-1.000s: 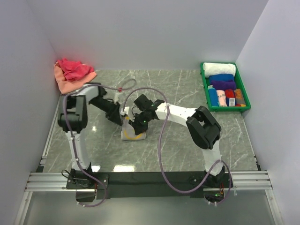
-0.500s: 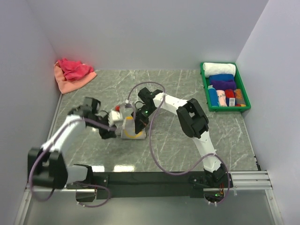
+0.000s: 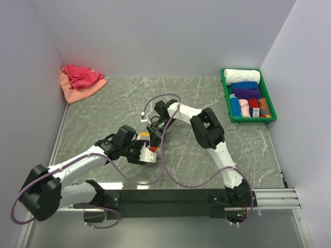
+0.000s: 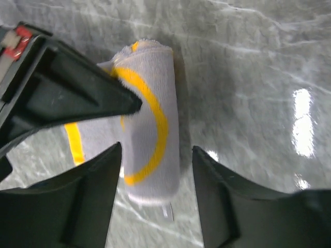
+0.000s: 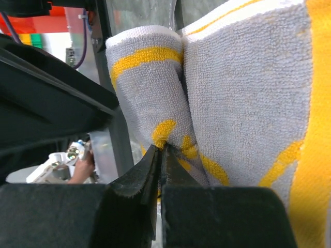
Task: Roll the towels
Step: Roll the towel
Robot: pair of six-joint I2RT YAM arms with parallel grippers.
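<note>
Grey terry towel with yellow stripes lies part-rolled mid-way across the grey marble counter. The right tool is pinched together on a fold at the roll's seam; the left tool stands apart, straddling the roll's end. To finish tightly, I judge the left should close squarely across the roll before the right lets go, or the loose layers may spring open.

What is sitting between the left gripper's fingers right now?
The rolled grey-and-yellow towel lies between the open fingers of the left gripper, seen in the left wrist view; the right gripper pinches it.
</note>
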